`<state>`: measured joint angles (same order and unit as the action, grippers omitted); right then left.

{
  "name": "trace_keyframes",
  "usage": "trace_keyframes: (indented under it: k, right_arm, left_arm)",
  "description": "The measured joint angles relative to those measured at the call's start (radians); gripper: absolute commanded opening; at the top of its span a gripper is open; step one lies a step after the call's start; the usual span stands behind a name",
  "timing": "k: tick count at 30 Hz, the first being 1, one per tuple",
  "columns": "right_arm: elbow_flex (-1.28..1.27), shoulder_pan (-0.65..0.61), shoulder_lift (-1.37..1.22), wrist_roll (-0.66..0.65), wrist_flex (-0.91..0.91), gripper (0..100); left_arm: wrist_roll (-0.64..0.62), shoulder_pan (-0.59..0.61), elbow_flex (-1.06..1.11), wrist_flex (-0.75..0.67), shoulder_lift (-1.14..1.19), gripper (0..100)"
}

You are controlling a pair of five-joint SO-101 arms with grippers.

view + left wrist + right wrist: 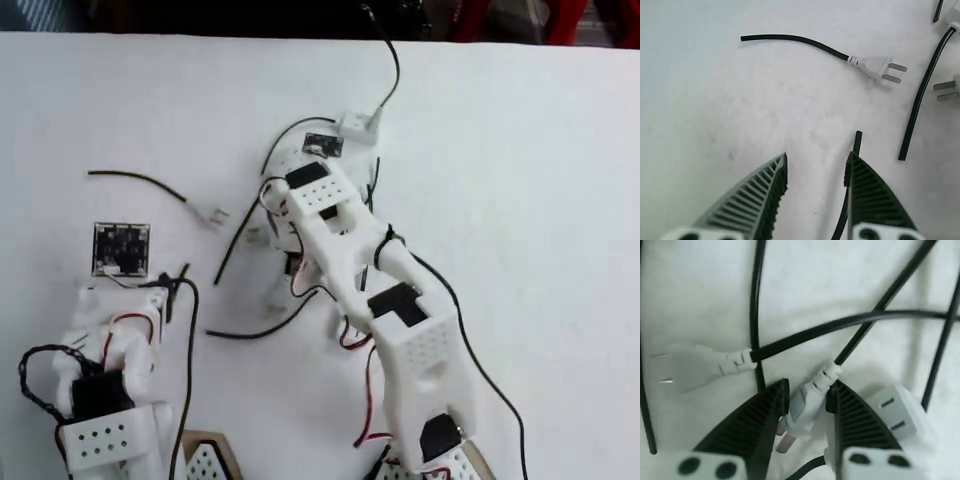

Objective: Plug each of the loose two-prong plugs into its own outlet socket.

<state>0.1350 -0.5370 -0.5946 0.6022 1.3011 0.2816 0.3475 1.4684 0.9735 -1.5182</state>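
High view first: the white table (520, 200) is strewn with black cords; the left arm (105, 400) sits low at the near left corner, while the right arm (400, 320) stretches from the near edge to the middle of the table; a lone plug (212, 214) lies in the open between them, its cord trailing off to the left; beyond the right arm's wrist sits a white outlet block (357, 126), with a cable running from it off the far edge; a square black circuit board (121, 248) rides on the end of the left arm, its parts too small to make out; a dark circuit board sits at the right arm's wrist, just as indistinct.

Over to the left wrist view: the left gripper (816, 159) hangs above bare table, ribbed grey fingers spread well apart with nothing between them; a thin cord end (857, 140) lies just beside one fingertip; well ahead lies the lone plug, both prongs showing; an edge plug (947, 90) pokes its prongs in from the side, and a long cord (920, 95) runs between the two.

Right wrist view: the right gripper (808, 390) has its black fingers drawn in on a clamped plug (802, 410), the pale body pinched between the pads, prongs toward the wrist and cord leading away past the fingertips; a second plug (695, 367) lies flat nearby, clear of the fingers; a slotted block (895, 415), plain white with two slots, sits just beside the other finger.
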Motion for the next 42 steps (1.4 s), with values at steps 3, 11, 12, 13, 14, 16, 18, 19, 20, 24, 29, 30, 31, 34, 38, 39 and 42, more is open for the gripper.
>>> trace_keyframes:
  k: [3, 11, 12, 13, 14, 16, 18, 19, 20, 24, 29, 30, 31, 34, 38, 39, 42]
  right_arm:
    - [0.000, 0.000, 0.000, 0.000, 0.000, 6.5]
    - [-0.011, 0.018, 0.015, -0.014, 0.021, 1.7]
    - [-0.009, 0.018, 0.023, -0.032, 0.037, 1.7]
    - [-0.002, 0.018, 0.031, -0.051, 0.058, 1.7]
    - [0.002, 0.015, 0.041, -0.066, 0.080, 1.7]
    - [0.002, 0.012, 0.071, -0.097, 0.129, 1.7]
    - [0.002, 0.017, 0.118, -0.144, 0.180, 1.7]
    - [0.002, 0.018, 0.147, -0.170, 0.201, 1.7]
    - [0.002, 0.018, 0.176, -0.195, 0.218, 1.7]
    - [0.002, 0.052, 0.282, -0.275, 0.287, 1.7]
    - [0.002, 0.137, 0.373, -0.388, 0.362, 1.7]
    - [0.002, 0.161, 0.385, -0.408, 0.376, 1.7]
    - [0.002, 0.186, 0.396, -0.431, 0.387, 1.7]
    - [0.002, 0.273, 0.422, -0.491, 0.397, 1.7]
    - [0.002, 0.405, 0.450, -0.569, 0.400, 1.7]
    - [0.002, 0.433, 0.456, -0.585, 0.400, 1.7]
    - [0.002, 0.502, 0.485, -0.629, 0.402, 1.7]
  left_arm:
    - [0.000, 0.000, 0.000, 0.000, 0.000, 19]
    - [0.000, 0.000, 0.000, 0.000, 0.000, 19]
    - [0.000, 0.000, 0.000, 0.000, 0.000, 19]
    - [0.000, 0.000, 0.000, 0.000, 0.000, 19]
    - [0.000, 0.000, 0.000, 0.000, 0.000, 19]
    - [0.000, 0.000, 0.000, 0.000, 0.000, 19]
    - [0.000, 0.000, 0.000, 0.000, 0.000, 19]
    - [0.000, 0.000, 0.000, 0.000, 0.000, 19]
    - [0.000, 0.000, 0.000, 0.000, 0.000, 19]
    - [0.000, 0.000, 0.000, 0.000, 0.000, 19]
    - [0.000, 0.000, 0.000, 0.000, 0.000, 19]
    - [0.000, 0.000, 0.000, 0.000, 0.000, 19]
    - [0.000, 0.000, 0.000, 0.000, 0.000, 19]
    - [0.000, 0.000, 0.000, 0.000, 0.000, 19]
    - [0.000, 0.000, 0.000, 0.000, 0.000, 19]
    - [0.000, 0.000, 0.000, 0.000, 0.000, 19]
    - [0.000, 0.000, 0.000, 0.000, 0.000, 19]
